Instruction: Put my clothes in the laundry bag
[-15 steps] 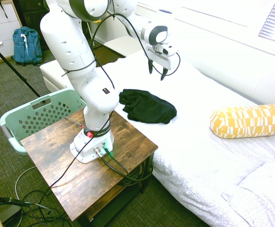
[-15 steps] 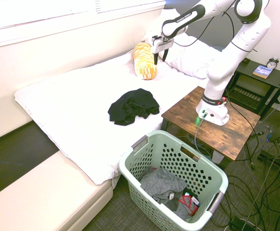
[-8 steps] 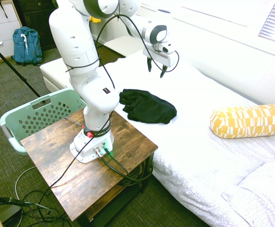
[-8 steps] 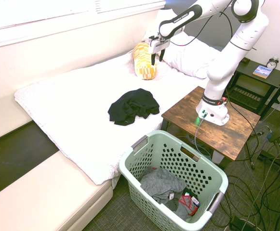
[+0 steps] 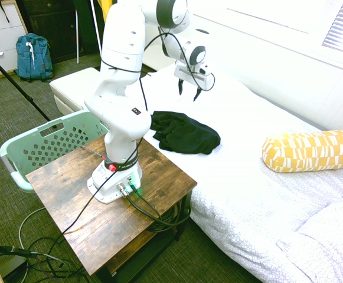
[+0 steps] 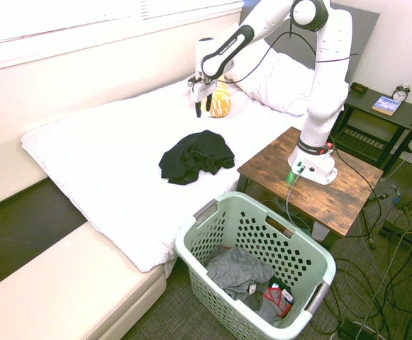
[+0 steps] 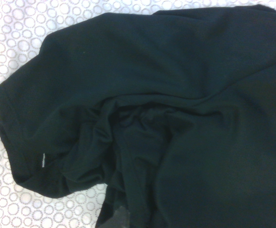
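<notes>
1. The crumpled black fabric garment point(image 5: 185, 133) is seen lying on the white bed point(image 5: 260, 177), well apart from the mint-green perforated plastic laundry basket point(image 6: 259, 265) on the floor.
2. A yellow patterned bolster pillow point(image 5: 310, 151) lies farther along the bed.
3. The gripper point(image 5: 187, 93) is held above the garment, pointing down, jaws parted and empty.
4. No writing can be read.

I've got the first exterior view high up on the worktop point(image 5: 109, 206) side of the bed point(image 5: 265, 177), looking down across it toward the window wall. The second exterior view sits opposite, near the bed point(image 6: 99, 163) foot, facing the pillows. Both share the bed, the worktop point(image 6: 333, 191) and the basket point(image 5: 47, 144) point(image 6: 255, 265). My wrist view hangs close above the bed point(image 7: 14, 28), filled by black fabric point(image 7: 166, 109).
</notes>
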Motion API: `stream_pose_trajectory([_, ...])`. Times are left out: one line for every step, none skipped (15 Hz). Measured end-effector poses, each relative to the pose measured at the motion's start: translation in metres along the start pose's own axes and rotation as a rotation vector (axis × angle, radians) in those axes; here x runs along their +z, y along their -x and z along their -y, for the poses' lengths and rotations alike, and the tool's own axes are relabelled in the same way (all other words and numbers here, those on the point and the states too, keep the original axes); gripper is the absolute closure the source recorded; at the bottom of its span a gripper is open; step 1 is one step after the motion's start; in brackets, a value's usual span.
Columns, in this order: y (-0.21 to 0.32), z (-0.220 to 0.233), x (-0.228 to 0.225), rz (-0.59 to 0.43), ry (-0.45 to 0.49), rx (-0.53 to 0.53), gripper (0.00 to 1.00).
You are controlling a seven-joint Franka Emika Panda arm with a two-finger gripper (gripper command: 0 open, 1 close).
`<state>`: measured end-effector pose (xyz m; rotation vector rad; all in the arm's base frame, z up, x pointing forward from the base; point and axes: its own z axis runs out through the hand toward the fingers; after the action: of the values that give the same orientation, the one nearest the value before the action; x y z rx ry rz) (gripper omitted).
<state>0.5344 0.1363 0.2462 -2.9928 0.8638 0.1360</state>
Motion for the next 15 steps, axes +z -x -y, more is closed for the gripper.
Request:
stream_pose_trajectory([0.005,0.010,0.019,0.036,0.002,-0.026,0.00])
stream_pose_trajectory([0.009,0.019,0.039,0.065,0.006,-0.054,0.00])
stream_pose_trajectory([0.013,0.026,0.060,0.081,0.014,-0.074,0.00])
stream_pose_trajectory([0.013,0.030,0.080,0.089,0.026,-0.086,0.00])
stream_pose_trajectory([0.009,0.031,0.099,0.088,0.049,-0.099,0.00])
stream_pose_trajectory([0.002,0.029,0.119,0.078,0.079,-0.111,0.00])
stream_pose_trajectory([-0.006,0.026,0.136,0.069,0.106,-0.119,0.00])
stream_pose_trajectory([-0.012,0.023,0.153,0.061,0.131,-0.128,0.00])
stream_pose_trajectory([-0.015,0.020,0.170,0.054,0.154,-0.131,0.00])
stream_pose_trajectory([-0.016,0.018,0.188,0.052,0.170,-0.127,0.00])
stream_pose_trajectory([-0.014,0.018,0.206,0.054,0.182,-0.124,0.00])
stream_pose_trajectory([-0.011,0.019,0.223,0.057,0.188,-0.120,0.00])
stream_pose_trajectory([-0.008,0.019,0.237,0.059,0.194,-0.117,0.00])
stream_pose_trajectory([-0.006,0.018,0.249,0.064,0.201,-0.115,0.00])
stream_pose_trajectory([-0.004,0.015,0.260,0.070,0.206,-0.112,0.00])
